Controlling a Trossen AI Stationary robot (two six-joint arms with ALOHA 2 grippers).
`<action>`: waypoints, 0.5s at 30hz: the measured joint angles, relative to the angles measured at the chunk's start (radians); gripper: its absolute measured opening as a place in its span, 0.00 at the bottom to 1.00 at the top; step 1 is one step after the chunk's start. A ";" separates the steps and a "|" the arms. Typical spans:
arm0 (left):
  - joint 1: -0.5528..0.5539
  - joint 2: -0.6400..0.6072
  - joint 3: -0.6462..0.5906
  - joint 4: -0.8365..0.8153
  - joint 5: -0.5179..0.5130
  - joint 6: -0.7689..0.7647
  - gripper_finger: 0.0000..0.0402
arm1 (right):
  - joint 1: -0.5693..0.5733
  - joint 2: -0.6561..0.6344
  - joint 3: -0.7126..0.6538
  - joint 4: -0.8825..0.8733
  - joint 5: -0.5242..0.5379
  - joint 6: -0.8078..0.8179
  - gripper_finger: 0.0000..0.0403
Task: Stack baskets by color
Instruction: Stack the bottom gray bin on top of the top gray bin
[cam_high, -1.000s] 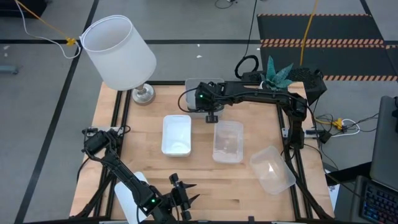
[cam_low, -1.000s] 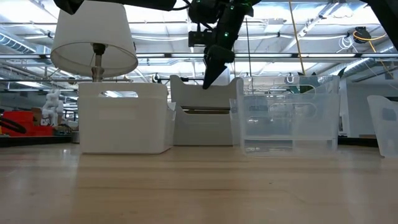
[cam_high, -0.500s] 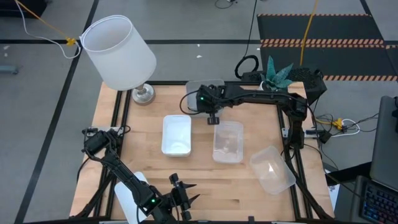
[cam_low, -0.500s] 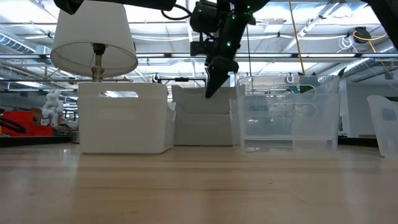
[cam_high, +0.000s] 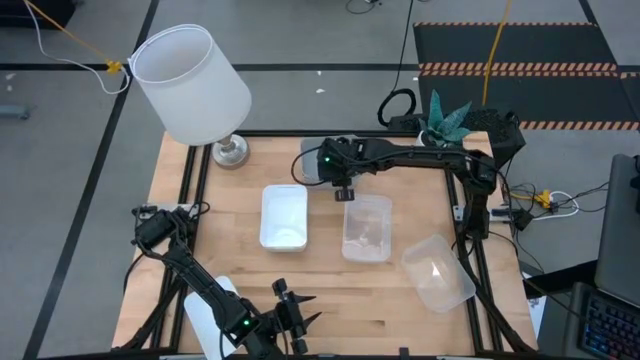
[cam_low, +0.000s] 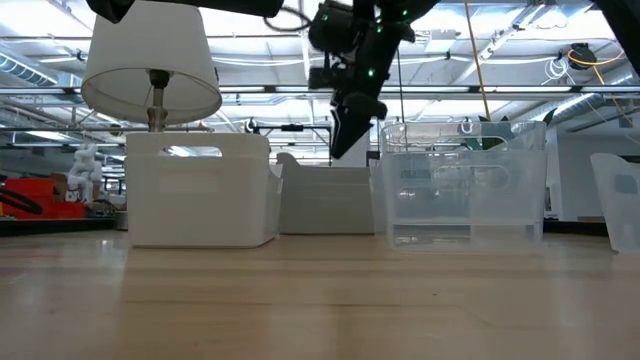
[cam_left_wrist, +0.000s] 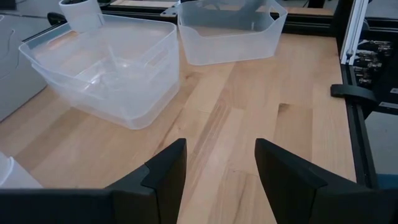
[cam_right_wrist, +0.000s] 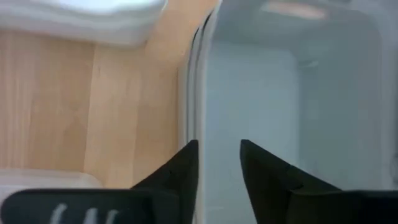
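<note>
Because like colours go together, the right gripper (cam_high: 341, 192) hangs over the grey-blue shallow plastic basket (cam_high: 312, 168) at the wooden table's (cam_high: 330, 280) far edge, its fingers (cam_right_wrist: 186, 163) slightly parted and holding nothing, while the left gripper (cam_left_wrist: 217, 163) waits near the front edge, fingers wide and empty.

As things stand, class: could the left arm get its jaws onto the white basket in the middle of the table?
Probably yes: the left gripper waits open at the near edge, with bare table between it and the white basket.

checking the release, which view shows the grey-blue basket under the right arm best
The right wrist view: the grey-blue basket takes up the right half, its rim between the right gripper fingers. In the high view the arm covers most of the basket. The low view shows one side wall. The left wrist view shows it far off.
</note>
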 joint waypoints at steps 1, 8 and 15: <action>0.000 0.000 0.000 0.000 0.000 0.001 0.48 | 0.002 -0.014 0.000 0.004 0.000 0.000 0.30; 0.000 0.000 0.000 0.000 0.000 0.008 0.48 | 0.040 -0.171 0.000 -0.017 0.006 0.042 0.43; 0.000 0.000 0.000 0.001 0.000 0.012 0.48 | 0.133 -0.388 -0.001 -0.169 0.021 0.246 0.46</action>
